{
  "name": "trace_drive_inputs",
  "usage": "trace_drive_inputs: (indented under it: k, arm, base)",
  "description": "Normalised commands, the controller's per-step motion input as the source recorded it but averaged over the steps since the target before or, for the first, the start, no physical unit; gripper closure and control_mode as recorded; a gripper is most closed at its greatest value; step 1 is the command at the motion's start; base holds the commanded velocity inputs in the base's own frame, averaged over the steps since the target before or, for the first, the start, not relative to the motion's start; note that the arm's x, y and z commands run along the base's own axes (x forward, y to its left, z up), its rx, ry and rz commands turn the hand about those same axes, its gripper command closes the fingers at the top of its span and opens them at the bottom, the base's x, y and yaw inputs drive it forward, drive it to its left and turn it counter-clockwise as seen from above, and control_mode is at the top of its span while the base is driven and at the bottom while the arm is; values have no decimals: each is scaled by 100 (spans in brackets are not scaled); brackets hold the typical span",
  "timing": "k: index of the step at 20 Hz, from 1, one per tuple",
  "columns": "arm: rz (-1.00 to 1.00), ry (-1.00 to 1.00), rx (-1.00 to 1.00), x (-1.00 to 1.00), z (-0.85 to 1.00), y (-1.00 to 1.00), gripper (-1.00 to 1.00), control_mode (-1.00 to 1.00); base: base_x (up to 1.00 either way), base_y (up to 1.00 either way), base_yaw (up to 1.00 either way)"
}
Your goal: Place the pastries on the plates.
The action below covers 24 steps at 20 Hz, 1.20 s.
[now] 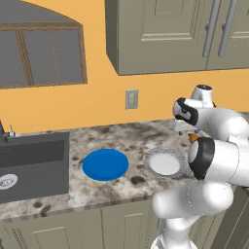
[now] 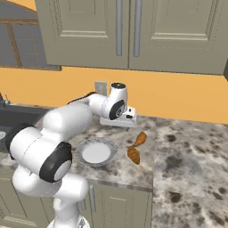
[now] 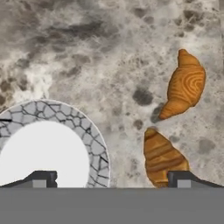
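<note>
Pastries: two of them, both lying on the bare worktop (image 2: 187,151) just to the right of the white plate (image 2: 95,152), neither on a plate. The nearer pastry (image 3: 162,158) and the farther pastry (image 3: 184,85) are golden brown, long and plump in the middle with tapered ends, and ridged across like rolled dough; in the hand view their closest tips come near each other but a thin strip of stone shows between them. In the right base view they lie at an angle to each other, one (image 2: 133,155) beside the plate's rim and the other (image 2: 140,139) a little behind it. There are two plates, both round and flat, set side by side and apart: the blue plate (image 1: 105,164) is a plain solid colour with a smooth face, and the white one has a smooth white middle inside a grey rim patterned like cracked mosaic. The worktop is mottled stone, cream with grey and brown blotches. The hand (image 3: 111,178) hangs above the worktop with its two dark fingers spread wide, one fingertip (image 3: 43,178) over the white plate and the other over the nearer pastry, and nothing is held between them. A dark sink (image 1: 31,165) lies left of the blue plate.
</note>
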Motion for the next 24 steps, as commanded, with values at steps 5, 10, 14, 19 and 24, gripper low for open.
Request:
trace_drive_inputs:
  k: [5, 10, 14, 19, 24]
  arm:
    - [-4, 6, 0, 43, -31, -39, -100, -100]
    - [-4, 0, 0, 37, -44, -31, -100, -100]
    - [-5, 0, 0, 39, -41, -41, -100, -100]
    - [-6, 8, 0, 49, -24, -30, -100, -100]
    - [0, 6, 1, 15, -25, -22, -100, -100]
  base:
    - [0, 0, 0]
    - [0, 0, 0]
    - [0, 0, 0]
    - [0, 0, 0]
    - [0, 0, 0]
